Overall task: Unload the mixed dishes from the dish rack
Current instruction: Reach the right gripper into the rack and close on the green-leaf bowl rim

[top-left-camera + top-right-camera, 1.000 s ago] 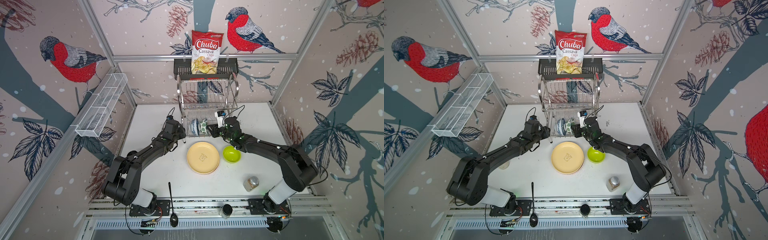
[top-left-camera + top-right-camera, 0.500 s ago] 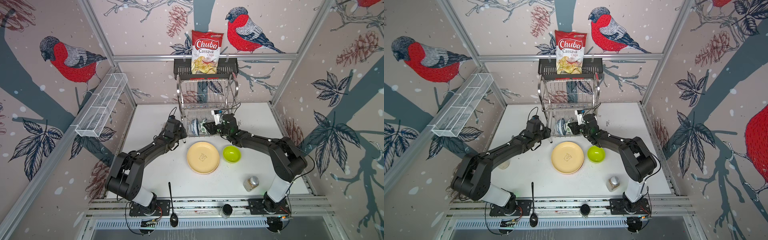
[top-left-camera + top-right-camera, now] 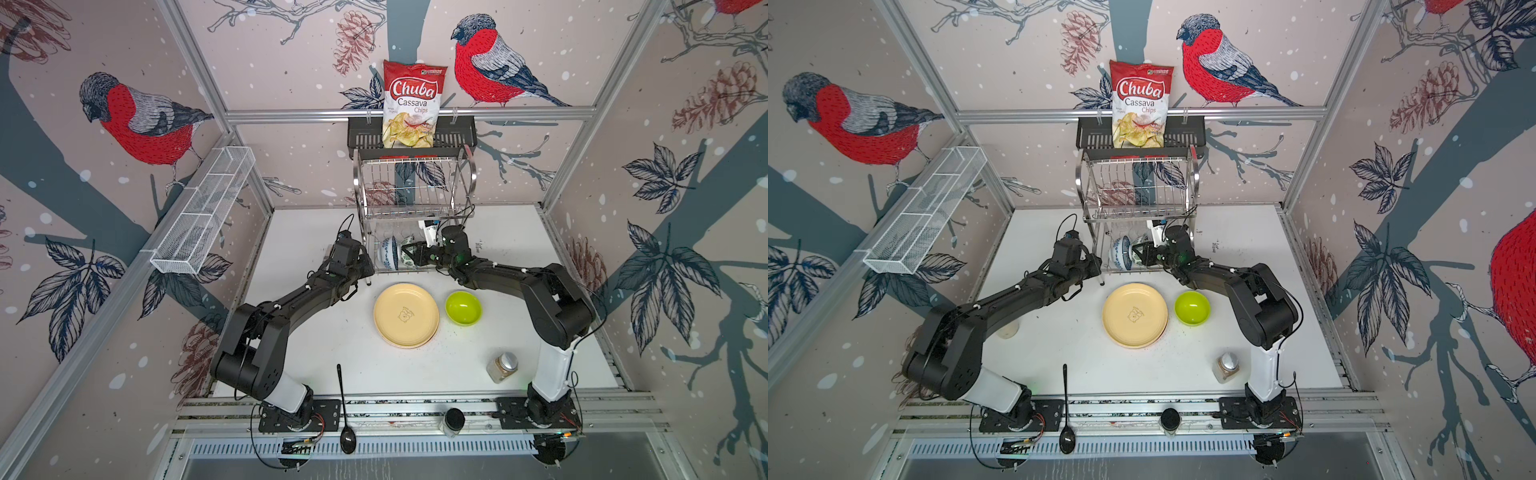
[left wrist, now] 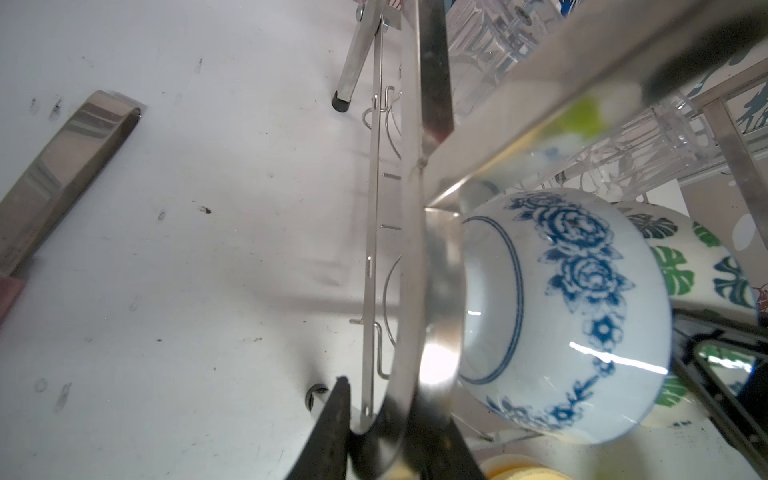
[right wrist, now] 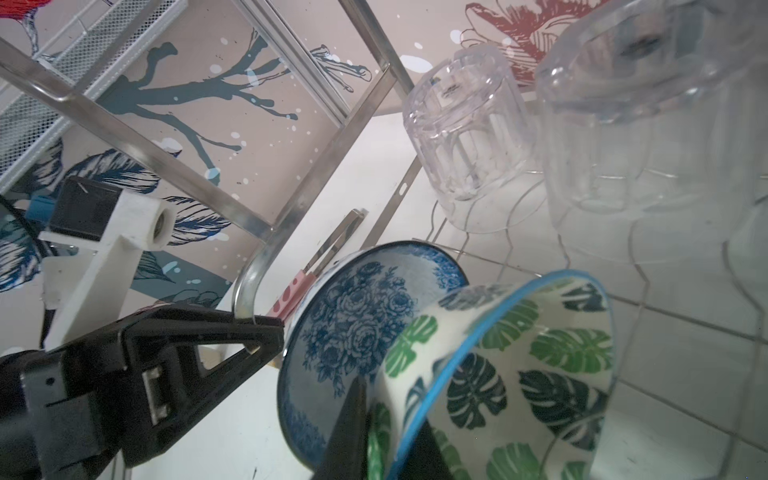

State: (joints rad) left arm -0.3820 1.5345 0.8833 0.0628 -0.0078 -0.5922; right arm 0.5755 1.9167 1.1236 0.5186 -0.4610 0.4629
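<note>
Advanced, right end effector (image 5: 386, 409) pinches leaf bowl (image 5: 540, 374) — wrist view only — left end effector (image 4: 390, 405) clamps rack (image 4: 410, 249).

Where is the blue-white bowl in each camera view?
In a top view: blue-white bowl on the dish rack lower tier, toward its left.
In a top view: bowl, same spot.
Left wrist: large, foot ring facing the camera.
Right wrist: rose-printed inside showing.
Shared landmark: green-leaf bowl right beside it.

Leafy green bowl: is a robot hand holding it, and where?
Yes, the right gripper pinches the green-leaf patterned bowl by its blue-edged rim. The left gripper clamps the curved side frame of the shiny steel dish rack.
</note>
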